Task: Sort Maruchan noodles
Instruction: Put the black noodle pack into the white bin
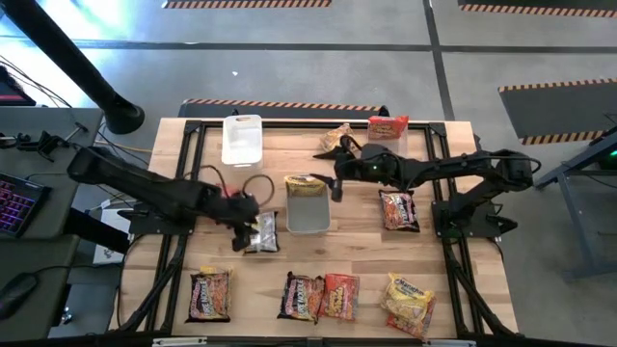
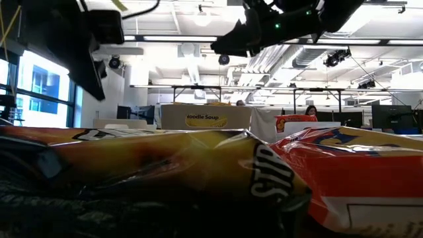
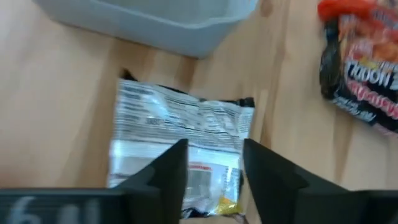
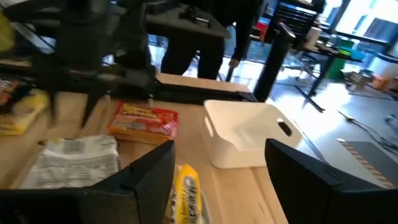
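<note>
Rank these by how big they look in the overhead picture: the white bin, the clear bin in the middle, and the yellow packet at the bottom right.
1. Clear bin
2. White bin, only a little smaller than the clear one
3. Yellow packet

All three sit on the table, so nearness to the camera hardly skews this.

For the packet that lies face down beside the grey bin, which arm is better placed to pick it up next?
Left, probably. The left claw hangs right over the face-down packet, open fingers either side of it in its wrist view. The right claw is across the bin, above the yellow packet.
</note>
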